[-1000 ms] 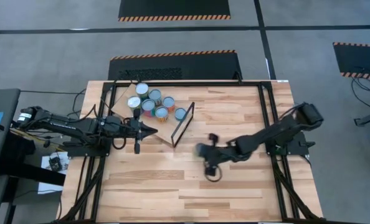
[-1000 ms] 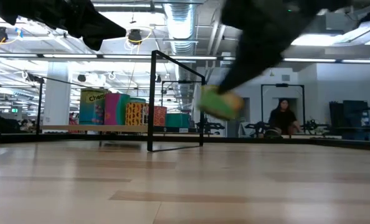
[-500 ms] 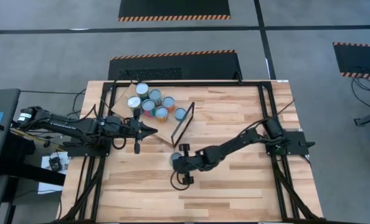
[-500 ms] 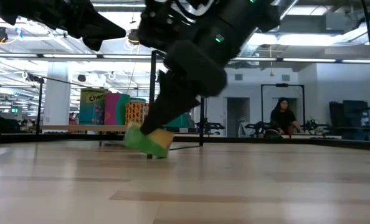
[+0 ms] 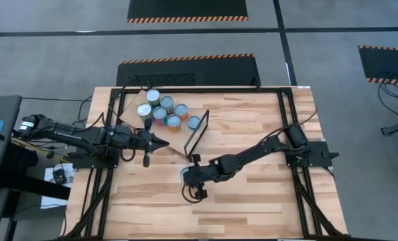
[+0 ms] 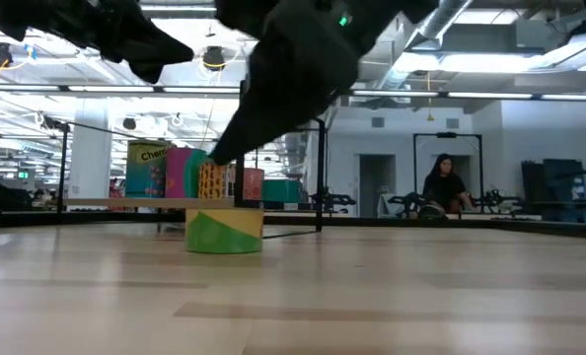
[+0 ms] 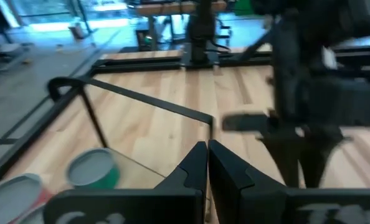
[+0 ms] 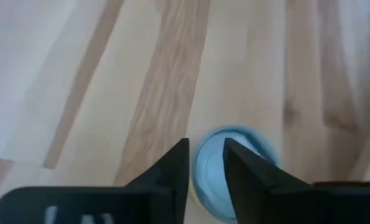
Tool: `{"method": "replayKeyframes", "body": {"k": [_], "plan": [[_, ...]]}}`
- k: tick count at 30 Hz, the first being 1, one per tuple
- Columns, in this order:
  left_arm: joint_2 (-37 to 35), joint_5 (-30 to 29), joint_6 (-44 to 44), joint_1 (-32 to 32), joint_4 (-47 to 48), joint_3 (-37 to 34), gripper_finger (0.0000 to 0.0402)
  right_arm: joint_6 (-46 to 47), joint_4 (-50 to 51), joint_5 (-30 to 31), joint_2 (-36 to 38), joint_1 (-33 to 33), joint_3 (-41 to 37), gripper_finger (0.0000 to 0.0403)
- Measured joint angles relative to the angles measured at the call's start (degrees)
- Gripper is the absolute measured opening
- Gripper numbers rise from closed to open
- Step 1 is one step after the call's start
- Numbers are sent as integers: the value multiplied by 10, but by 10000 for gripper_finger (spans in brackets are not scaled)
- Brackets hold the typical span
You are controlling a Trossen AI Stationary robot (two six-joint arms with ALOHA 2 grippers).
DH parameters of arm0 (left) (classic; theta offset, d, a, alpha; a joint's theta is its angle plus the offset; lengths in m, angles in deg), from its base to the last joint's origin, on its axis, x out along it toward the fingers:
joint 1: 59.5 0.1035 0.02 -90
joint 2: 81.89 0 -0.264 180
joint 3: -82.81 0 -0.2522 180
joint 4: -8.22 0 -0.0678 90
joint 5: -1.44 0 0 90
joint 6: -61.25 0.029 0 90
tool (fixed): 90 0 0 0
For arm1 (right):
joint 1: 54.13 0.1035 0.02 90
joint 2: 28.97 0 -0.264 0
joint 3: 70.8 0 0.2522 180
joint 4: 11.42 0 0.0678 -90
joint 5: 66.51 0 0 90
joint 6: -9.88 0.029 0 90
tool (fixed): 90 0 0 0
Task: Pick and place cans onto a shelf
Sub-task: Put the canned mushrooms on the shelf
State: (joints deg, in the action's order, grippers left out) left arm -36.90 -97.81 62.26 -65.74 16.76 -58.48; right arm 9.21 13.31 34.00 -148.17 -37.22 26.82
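- Progress, as I read it: seven cans [image 5: 163, 108] stand clustered on the shelf [image 5: 179, 137] in the upper-left part of the high view, so most of the stocking looks done.
- One green can [image 6: 224, 229] stands upright on the bare tabletop [image 5: 252, 201] in the lower middle of the high view, just below the shelf's black frame [image 5: 197, 132]. I judge it is the piece left to place.
- That can shows a green side with a yellow patch in the low view and a pale-blue round top in the right wrist view [image 8: 228, 171].
- My right gripper [image 5: 187, 175] sits at that can, just left of centre in the high view. Its fingers [image 8: 172, 171] stand only a narrow gap apart above the blue lid, not around the can's sides, so I take them as partly open and holding nothing.
- My left gripper [image 5: 162, 141] waits at centre-left, pointing toward the shelf's near edge. In its wrist view the fingers [image 7: 194, 168] are pressed together, empty.
- A teal-sided can [image 7: 93, 169] shows at lower left of that wrist view.
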Motion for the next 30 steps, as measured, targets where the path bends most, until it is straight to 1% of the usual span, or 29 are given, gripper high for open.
{"method": "replayKeyframes", "body": {"k": [3,5,6,8,10,11,14,16,17,20,21,22,24,26,28,30], "plan": [[0,23,0,-11,6,0,4,-17,29,4,26,2,0,142],[0,32,3,-28,15,0,4,-32,50,25,48,6,-1,145],[0,33,5,-39,22,0,4,-43,58,45,63,10,-6,142],[0,32,5,-64,35,0,4,-64,74,94,94,17,-28,126],[0,24,4,-94,42,0,4,-69,71,130,128,17,-64,101],[4,17,4,-110,44,0,4,-67,72,137,145,15,-84,86],[26,-17,3,-156,47,0,4,-38,36,143,206,2,-161,40],[57,-38,-2,-178,32,1,4,-20,-12,144,244,-5,-220,14],[78,-49,-7,-187,27,1,4,-13,-34,143,262,-8,-250,9],[154,-95,-15,-205,-32,0,4,8,-113,140,307,-12,-327,18],[181,-99,-14,-208,-58,1,4,15,-137,141,320,-12,-347,24],[208,-91,-13,-209,-86,1,4,19,-157,142,332,-13,-367,30],[253,-61,-19,-208,-129,0,4,26,-191,145,347,-13,-394,37],[296,-51,-30,-208,-177,1,5,28,-200,145,359,-10,-411,37],[331,-58,-32,-208,-201,1,8,28,-201,145,366,-6,-417,34],[366,-76,-30,-208,-227,1,15,28,-201,145,370,-2,-420,27]]}}
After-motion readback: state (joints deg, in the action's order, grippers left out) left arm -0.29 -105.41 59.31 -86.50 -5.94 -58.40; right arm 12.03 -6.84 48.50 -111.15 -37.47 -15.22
